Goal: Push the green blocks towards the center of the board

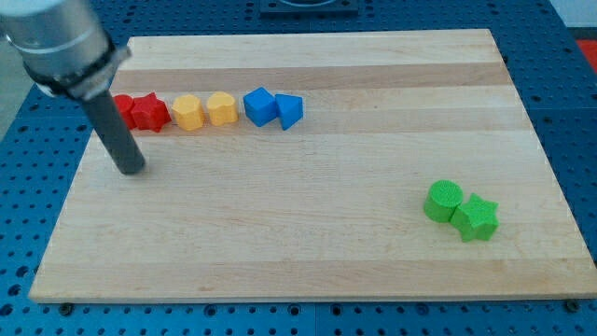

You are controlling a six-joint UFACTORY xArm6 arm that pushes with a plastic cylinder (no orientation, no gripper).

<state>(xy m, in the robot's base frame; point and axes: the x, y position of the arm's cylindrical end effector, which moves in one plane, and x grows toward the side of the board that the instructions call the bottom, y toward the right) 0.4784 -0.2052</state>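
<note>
Green cylinder [443, 200] & green star [477, 217] were seen touching, view's lower right on pale wood-grain desk [308, 252]. My tip [131, 170], a plain rod w/o fingers, was placed far left, well apart.

Just one camera here, sitting up high past the view's bottom edge and tilted down, so the whole wooden board [308, 261] fits in frame, with the blue desk [574, 75] poking out around its edges.
</note>
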